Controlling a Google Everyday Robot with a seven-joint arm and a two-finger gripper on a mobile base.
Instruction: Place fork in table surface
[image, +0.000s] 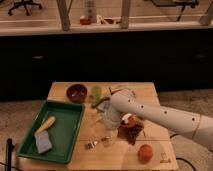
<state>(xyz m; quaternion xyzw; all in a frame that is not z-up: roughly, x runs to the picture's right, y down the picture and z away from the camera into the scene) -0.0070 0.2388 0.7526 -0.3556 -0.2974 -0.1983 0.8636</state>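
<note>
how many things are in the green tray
2: a yellow-handled tool lying diagonally left of the middle of the green tray, and a grey block in front of it. The gripper is over the table surface.

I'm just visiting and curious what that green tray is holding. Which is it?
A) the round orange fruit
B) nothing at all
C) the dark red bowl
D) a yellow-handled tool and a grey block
D: the green tray holds a yellow-handled tool and a grey block, while the gripper hangs over the table surface to the tray's right.
</note>
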